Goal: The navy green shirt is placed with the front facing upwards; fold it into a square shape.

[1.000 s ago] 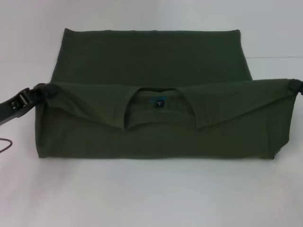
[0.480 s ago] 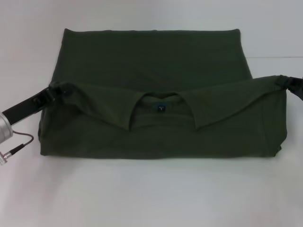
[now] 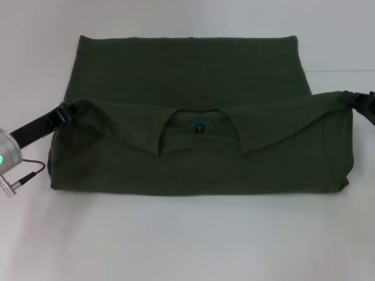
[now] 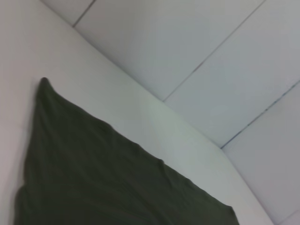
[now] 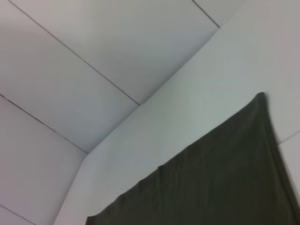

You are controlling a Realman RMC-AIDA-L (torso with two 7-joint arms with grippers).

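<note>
— Left gripper (image 3: 75, 108)? Reaching in low from the left edge, pinched tight on cloth.
— Right gripper (image 3: 347, 98)? Mirrored at the right edge, likewise clamped on fabric.

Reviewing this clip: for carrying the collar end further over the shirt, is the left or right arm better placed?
Neither alone. The left gripper pinches one shoulder corner of the navy green shirt; the right gripper pinches the opposite corner. Both sit about level, so the fold likely needs them together.
</note>
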